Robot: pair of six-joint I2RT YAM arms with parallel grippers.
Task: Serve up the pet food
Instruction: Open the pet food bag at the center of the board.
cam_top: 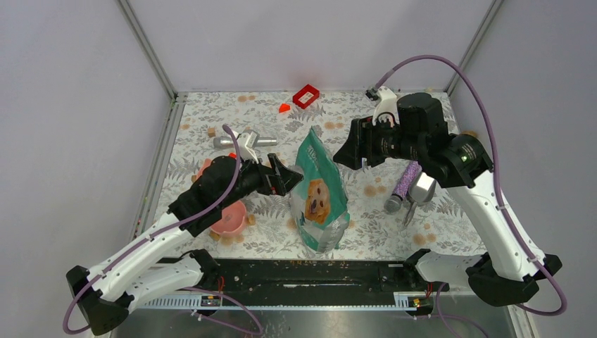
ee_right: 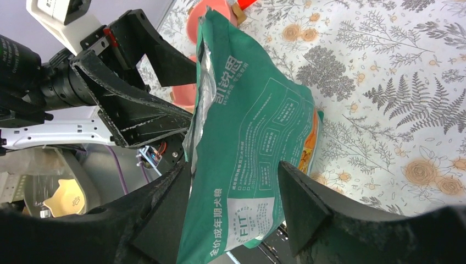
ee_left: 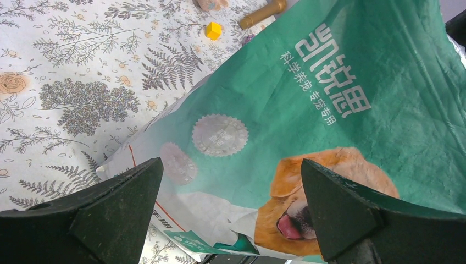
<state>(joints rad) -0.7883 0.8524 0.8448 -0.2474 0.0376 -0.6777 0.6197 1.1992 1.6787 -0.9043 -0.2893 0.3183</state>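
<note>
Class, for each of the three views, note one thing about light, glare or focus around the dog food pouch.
Top external view: even, soft light, no hard shadows around the pouch on the tablecloth. Left wrist view: the pouch's print is sharp, the left gripper's fingers are dark and featureless. Right wrist view: the pouch's silvery inner lining glints; the right gripper's fingers sit in shadow.

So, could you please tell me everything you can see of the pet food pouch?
The pouch stands upright near the middle of the table's front edge, on its own base. It looks like crinkled laminated film, teal-green above and white below, printed with a golden dog's face, white Chinese lettering and silver seals; a silvery lining shows at its top edge. The open left gripper faces its front and the open right gripper its back; whether either touches it cannot be told.
</note>
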